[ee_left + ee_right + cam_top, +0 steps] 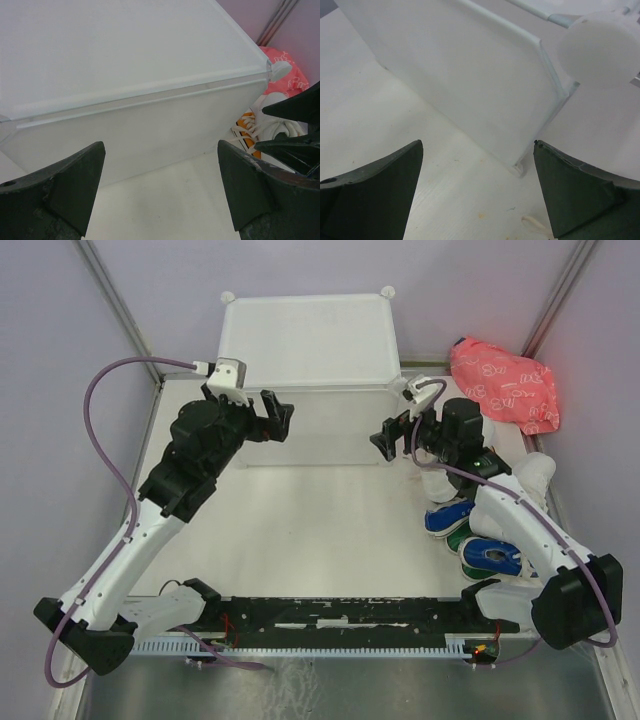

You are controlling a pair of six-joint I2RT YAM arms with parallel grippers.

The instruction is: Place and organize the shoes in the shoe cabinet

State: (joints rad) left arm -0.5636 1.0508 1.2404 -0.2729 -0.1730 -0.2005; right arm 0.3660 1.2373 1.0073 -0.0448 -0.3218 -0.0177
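The white translucent shoe cabinet (308, 350) stands at the back of the table with its front panel shut. It fills the left wrist view (125, 65) and the right wrist view (470, 75). My left gripper (282, 417) is open and empty at the cabinet's front left. My right gripper (388, 437) is open and empty at its front right corner. Blue shoes (448, 518) and a green shoe (462, 536) lie under my right arm. An orange shoe (247, 131) and a white shoe (272, 120) show in the left wrist view.
A pink patterned bag (505, 382) lies at the back right, beside the cabinet. A loose white lace (535, 224) lies on the table by the cabinet's corner. A black rail (340, 612) runs along the near edge.
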